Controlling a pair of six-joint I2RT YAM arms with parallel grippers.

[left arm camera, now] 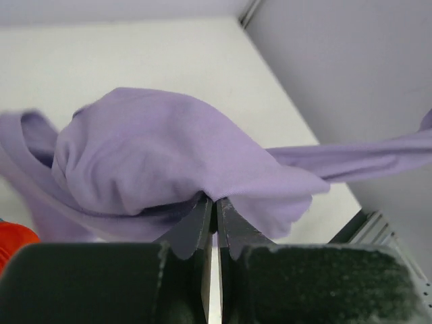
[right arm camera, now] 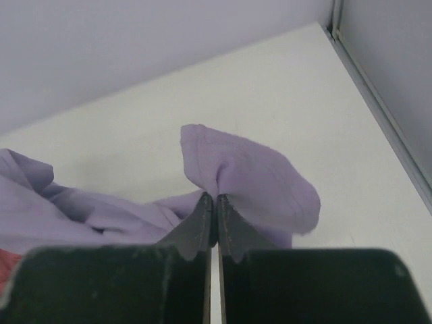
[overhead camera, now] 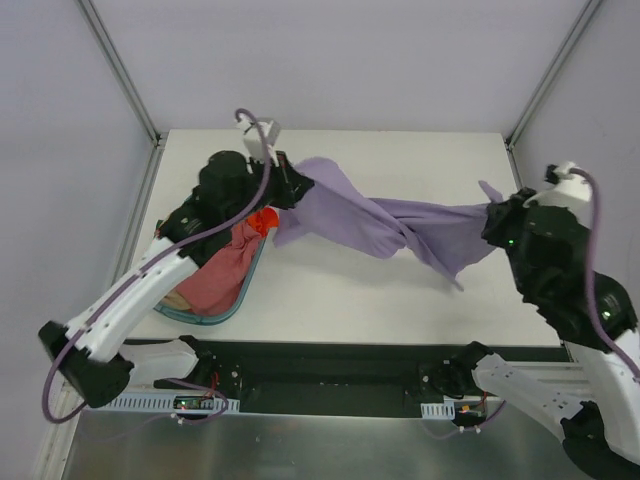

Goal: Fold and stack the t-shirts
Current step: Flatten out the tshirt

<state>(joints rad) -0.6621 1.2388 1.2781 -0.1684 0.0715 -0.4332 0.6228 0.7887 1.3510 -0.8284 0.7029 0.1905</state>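
Note:
A lavender-purple t-shirt hangs twisted between both grippers over the white table. My left gripper is shut on its left end; in the left wrist view the cloth bunches over the closed fingertips. At the right, my right gripper is shut on the other end, where a fold of purple cloth sticks out past the tips. A dusty pink-red t-shirt lies crumpled in the teal basket, under the left arm. A bit of tan cloth shows at the basket's left end.
The basket sits at the table's near left, partly under the left arm. An orange-red object shows by the left wrist. White walls with metal frame posts close in the table on the left, back and right. The black rail runs along the near edge.

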